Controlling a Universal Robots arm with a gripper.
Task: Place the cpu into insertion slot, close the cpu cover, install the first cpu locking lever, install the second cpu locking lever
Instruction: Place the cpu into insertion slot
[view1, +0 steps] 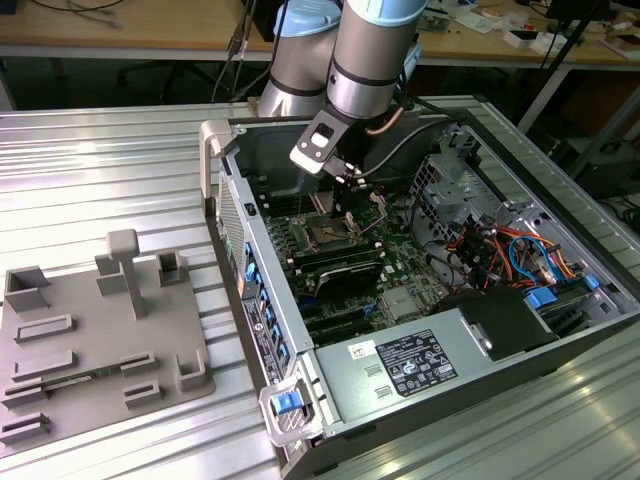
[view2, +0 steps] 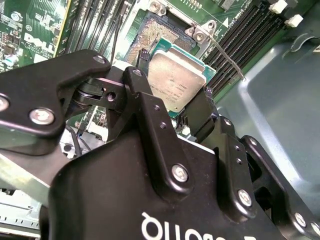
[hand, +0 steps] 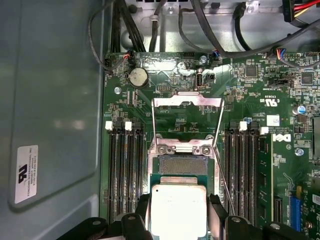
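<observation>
Far off to the exterior view's left of the jaws, a grey fixture plate (view1: 100, 340) with moulded holders lies on the ribbed metal table (view1: 120, 150). Next comes the open computer case (view1: 232, 215), its side wall standing between that plate and the jaws. The arm (view1: 370, 60) reaches down into the case, and the gripper (view2: 170, 92) hangs over the motherboard (view1: 400, 290). The jaws stand part open, clamped on the cpu (view2: 177, 82) by two opposite edges, its silver face up. In the first wrist view the chip sits between the black fingers (hand: 216, 212), over the near part of the insertion slot (hand: 182, 165). The slot's dull gold contact field lies bare just ahead of the jaws. Whether the chip touches the slot cannot be told. Further ahead of the jaws the cpu cover (hand: 187, 101) stands swung open on its hinge, and a thin wire locking lever (view2: 225, 52) is raised beside the slot. Long black memory slots (hand: 122, 170) run along either side of the jaws. Well off to the exterior view's right of the jaws lie coloured cables (view1: 505, 250) and the grey power supply (view1: 415, 360)
</observation>
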